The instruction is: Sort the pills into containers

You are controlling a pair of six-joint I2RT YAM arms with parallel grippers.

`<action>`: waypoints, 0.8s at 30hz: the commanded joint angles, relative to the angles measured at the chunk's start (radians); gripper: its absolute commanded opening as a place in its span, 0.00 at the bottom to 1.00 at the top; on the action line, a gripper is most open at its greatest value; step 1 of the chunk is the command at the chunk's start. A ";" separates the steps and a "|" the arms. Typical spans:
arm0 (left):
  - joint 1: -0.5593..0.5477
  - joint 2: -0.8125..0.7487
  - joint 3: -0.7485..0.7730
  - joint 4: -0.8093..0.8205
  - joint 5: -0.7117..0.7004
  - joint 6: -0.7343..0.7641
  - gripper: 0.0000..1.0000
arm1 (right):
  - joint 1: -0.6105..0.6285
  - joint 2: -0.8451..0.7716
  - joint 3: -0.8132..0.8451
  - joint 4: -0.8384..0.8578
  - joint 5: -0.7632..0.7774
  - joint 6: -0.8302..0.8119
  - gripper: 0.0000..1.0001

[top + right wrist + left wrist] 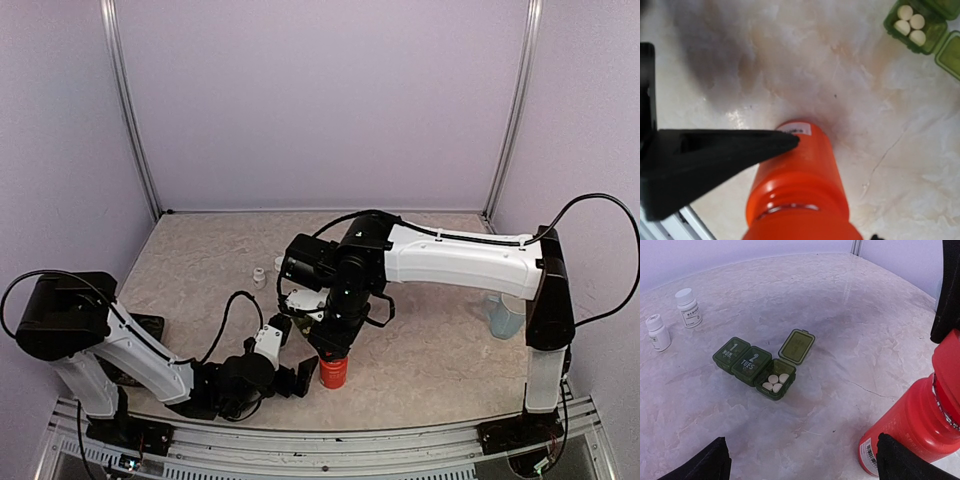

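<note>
We see the strip (pixel 757 365) run upper-left to lower-right, end lid (pixel 796 346) up; vials (pixel 689 307) and bottle (pixel 920 425) stand well apart from it; our left gripper (pixel 802 456) gapes, right gripper (pixel 333 348) clamps the bottle

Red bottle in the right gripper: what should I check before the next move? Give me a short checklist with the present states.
1. Hold of the right gripper on the red bottle: ok, jaws closed on it.
2. The left gripper open and empty: ok.
3. The third lid of the containers open, white pills inside: ok.
4. The first two lids open for filling: not ok, both are shut.
5. Whether the red bottle is uncapped: cannot tell.
</note>
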 commanded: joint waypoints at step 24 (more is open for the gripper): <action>0.011 0.012 0.020 -0.043 -0.014 -0.028 0.99 | 0.024 0.037 -0.010 -0.003 -0.021 -0.010 0.52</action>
